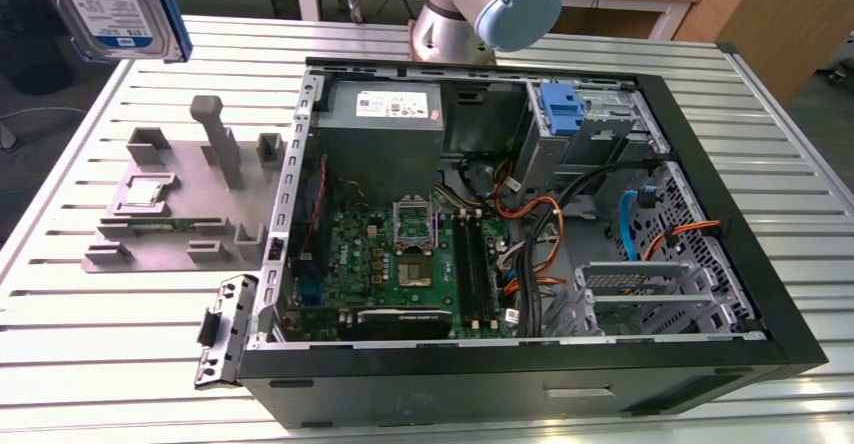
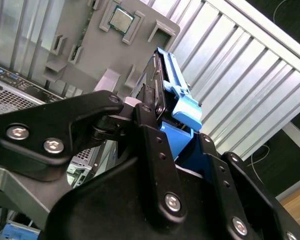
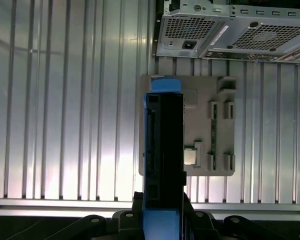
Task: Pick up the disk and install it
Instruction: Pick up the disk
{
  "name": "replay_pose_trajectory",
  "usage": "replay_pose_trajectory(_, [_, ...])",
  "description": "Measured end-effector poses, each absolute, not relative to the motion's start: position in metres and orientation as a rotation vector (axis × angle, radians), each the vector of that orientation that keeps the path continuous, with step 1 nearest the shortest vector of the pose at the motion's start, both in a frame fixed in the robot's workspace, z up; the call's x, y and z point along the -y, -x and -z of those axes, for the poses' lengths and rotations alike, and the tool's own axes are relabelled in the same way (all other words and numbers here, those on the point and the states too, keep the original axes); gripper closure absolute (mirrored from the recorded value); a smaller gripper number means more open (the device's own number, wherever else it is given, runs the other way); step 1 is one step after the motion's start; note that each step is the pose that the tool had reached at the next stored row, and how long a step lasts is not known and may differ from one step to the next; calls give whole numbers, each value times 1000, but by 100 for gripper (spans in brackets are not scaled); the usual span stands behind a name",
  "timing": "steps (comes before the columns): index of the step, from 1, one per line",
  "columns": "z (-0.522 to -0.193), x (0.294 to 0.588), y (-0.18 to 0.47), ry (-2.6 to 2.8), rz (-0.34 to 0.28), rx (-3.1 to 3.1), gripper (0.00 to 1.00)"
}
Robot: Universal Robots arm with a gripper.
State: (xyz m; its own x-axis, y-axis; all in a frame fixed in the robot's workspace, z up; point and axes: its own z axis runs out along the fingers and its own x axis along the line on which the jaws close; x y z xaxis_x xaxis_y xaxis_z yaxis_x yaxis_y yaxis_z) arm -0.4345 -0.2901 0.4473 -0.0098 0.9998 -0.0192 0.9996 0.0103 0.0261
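We hold the disk (image 3: 164, 150) in the closed claw (image 2: 160, 117) above the grey fixture (image 3: 205, 100); a slack grip might drop it.

The arm (image 1: 445, 26) is silver-grey with a pale-blue round joint cap (image 1: 518, 12). The gripper (image 2: 161, 111) is black linkage studded with silver screws (image 2: 173, 202).

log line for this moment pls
gripper: shut on the disk | disk: held above grey fixture | install: not yet done
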Motion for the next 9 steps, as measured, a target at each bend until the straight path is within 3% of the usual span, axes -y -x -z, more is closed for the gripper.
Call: replay_pose_trajectory(9, [-451, 291, 434, -2198, -30, -2219, 63])
